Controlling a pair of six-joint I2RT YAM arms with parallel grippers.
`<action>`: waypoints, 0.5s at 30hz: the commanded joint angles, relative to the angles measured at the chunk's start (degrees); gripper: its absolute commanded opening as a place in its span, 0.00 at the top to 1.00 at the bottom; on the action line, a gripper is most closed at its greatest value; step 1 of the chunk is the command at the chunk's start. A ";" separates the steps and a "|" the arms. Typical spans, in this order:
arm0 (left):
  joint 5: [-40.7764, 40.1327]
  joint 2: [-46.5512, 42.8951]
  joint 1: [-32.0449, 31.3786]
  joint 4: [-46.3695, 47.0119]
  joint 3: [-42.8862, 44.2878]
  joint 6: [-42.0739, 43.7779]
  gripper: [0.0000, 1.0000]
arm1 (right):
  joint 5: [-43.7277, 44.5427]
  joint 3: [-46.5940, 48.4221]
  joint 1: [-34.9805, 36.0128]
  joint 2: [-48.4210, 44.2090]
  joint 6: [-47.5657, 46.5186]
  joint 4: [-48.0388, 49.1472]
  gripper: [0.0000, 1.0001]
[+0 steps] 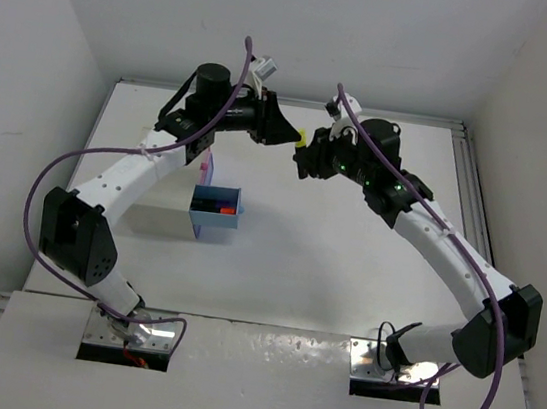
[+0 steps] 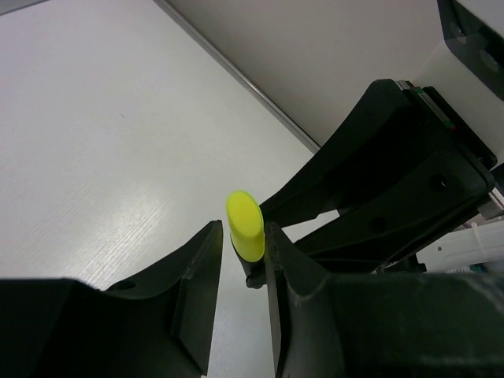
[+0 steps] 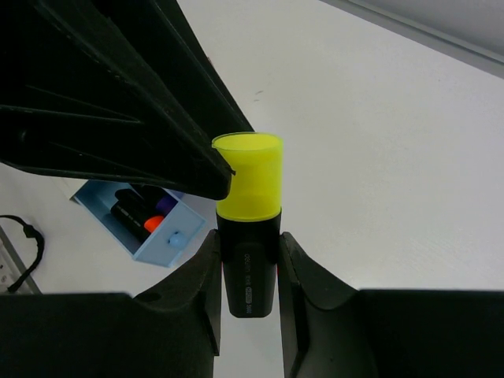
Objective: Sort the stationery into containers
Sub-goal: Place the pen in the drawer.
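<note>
My right gripper (image 3: 249,238) is shut on the black body of a yellow-capped highlighter (image 3: 250,272) and holds it in the air over the far middle of the table (image 1: 348,255). The yellow cap (image 2: 246,226) sticks up between the fingers of my left gripper (image 2: 243,228), which is open. The cap lies against one finger, with a gap to the other. In the top view the two grippers meet nose to nose, left (image 1: 295,137) and right (image 1: 307,155). A light blue drawer (image 1: 215,213) on the table holds black highlighters with orange and purple caps (image 3: 146,220).
A pink drawer (image 1: 206,166) stands just behind the blue one, partly under my left arm. White walls close in the table on the left, back and right. The cabinet is partly hidden under my left arm.
</note>
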 commanded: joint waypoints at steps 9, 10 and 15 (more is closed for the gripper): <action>1.49 0.58 -0.91 5.66 -0.10 -1.66 0.70 | -0.54 3.56 1.73 -0.65 -1.64 1.82 1.00; 1.66 0.58 -0.91 5.92 -0.10 -1.92 0.72 | -0.71 3.47 1.82 -0.65 -1.73 1.81 1.00; 1.32 0.58 -0.65 5.14 0.34 -0.09 1.00 | -2.29 3.82 1.82 -0.56 -1.56 1.47 0.92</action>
